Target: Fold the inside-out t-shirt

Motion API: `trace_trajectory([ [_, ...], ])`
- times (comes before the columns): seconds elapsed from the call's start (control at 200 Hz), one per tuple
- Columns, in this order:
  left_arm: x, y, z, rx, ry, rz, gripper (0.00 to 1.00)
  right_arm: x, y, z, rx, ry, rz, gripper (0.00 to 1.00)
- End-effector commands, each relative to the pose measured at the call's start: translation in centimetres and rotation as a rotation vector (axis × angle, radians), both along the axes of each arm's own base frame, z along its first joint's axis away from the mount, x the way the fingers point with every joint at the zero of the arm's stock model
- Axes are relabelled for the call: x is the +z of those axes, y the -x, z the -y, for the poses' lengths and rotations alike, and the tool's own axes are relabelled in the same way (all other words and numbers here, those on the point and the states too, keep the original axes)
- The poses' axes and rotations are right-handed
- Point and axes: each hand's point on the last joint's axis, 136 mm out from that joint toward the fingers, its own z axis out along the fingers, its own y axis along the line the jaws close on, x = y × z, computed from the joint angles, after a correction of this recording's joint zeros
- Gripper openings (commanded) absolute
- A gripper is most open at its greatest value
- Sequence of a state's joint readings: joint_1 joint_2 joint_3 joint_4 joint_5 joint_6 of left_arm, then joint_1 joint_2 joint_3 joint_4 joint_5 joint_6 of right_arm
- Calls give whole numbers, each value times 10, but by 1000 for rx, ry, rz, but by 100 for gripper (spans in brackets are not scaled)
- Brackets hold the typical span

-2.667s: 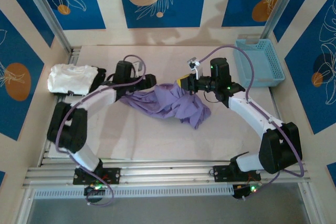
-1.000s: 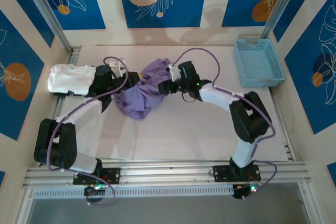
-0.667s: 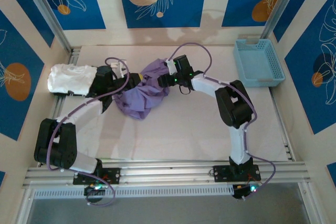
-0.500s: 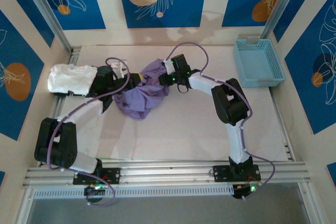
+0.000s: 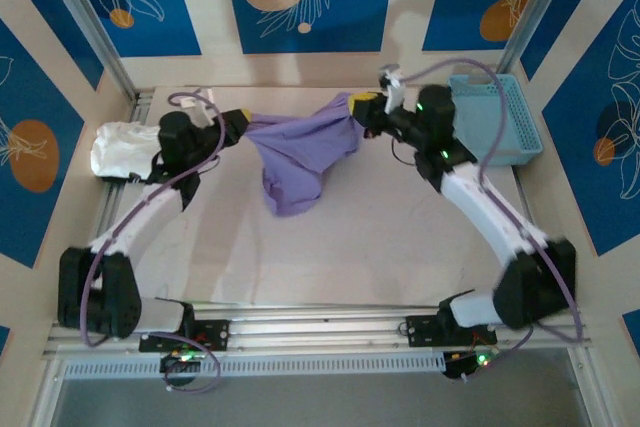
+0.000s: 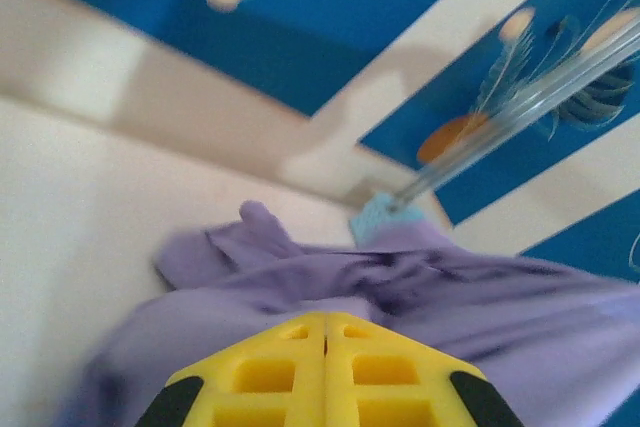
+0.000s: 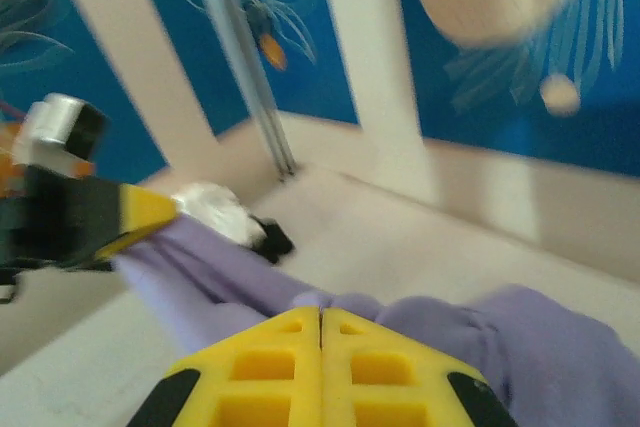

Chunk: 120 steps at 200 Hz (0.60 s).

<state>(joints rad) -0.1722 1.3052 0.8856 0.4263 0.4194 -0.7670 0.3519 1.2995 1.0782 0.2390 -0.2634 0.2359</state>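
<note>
The lavender inside-out t-shirt (image 5: pixel 300 152) hangs stretched between my two grippers above the table, its bulk sagging to a point in the middle. My left gripper (image 5: pixel 240 119) is shut on its left end, and in the left wrist view the yellow jaws (image 6: pixel 323 319) meet with purple cloth (image 6: pixel 400 277) running away from them. My right gripper (image 5: pixel 365 107) is shut on the right end; the right wrist view has its yellow jaws (image 7: pixel 320 315) pressed together over the t-shirt (image 7: pixel 500 337), with the left gripper's yellow tip (image 7: pixel 140 209) across from it.
A folded white garment (image 5: pixel 125 147) with a black one beside it lies at the table's left edge (image 7: pixel 215 209). A light blue basket (image 5: pixel 495 117) stands at the back right, close behind the right arm. The pale table (image 5: pixel 380 237) spreads out in front.
The right gripper closed on the shirt, then both grippers moved apart and up, pulling the bunched t-shirt out into a hanging span between them.
</note>
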Motion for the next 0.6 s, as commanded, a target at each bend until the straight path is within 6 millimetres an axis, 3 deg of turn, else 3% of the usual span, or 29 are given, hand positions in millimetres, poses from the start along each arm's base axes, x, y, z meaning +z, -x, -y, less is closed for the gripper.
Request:
trace_trajectory([
  [0.0, -26, 20, -8, 49, -20, 1, 0, -67, 37, -10, 86, 30, -53, 0],
  [0.095, -102, 47, 9, -12, -132, -140, 0, -132, 65, -8, 79, 83, -160, 0],
  [0.2, -168, 88, 30, -110, -250, -268, 0, -192, 98, -8, 65, 131, -302, 2],
  [0.28, -205, 119, 38, -149, -344, -331, 0, -232, 123, -7, 51, 165, -415, 7],
  [0.36, -226, 140, 39, -169, -375, -376, 0, -264, 143, 0, 1, 232, -527, 15],
  [0.42, -233, 147, 37, -176, -380, -389, 0, -275, 151, 7, -38, 296, -568, 23],
  [0.515, -235, 153, 37, -191, -402, -387, 0, -264, 153, 3, -41, 359, -506, 38],
  [0.595, -235, 154, 33, -184, -439, -389, 3, -255, 144, 1, -70, 396, -468, 44],
])
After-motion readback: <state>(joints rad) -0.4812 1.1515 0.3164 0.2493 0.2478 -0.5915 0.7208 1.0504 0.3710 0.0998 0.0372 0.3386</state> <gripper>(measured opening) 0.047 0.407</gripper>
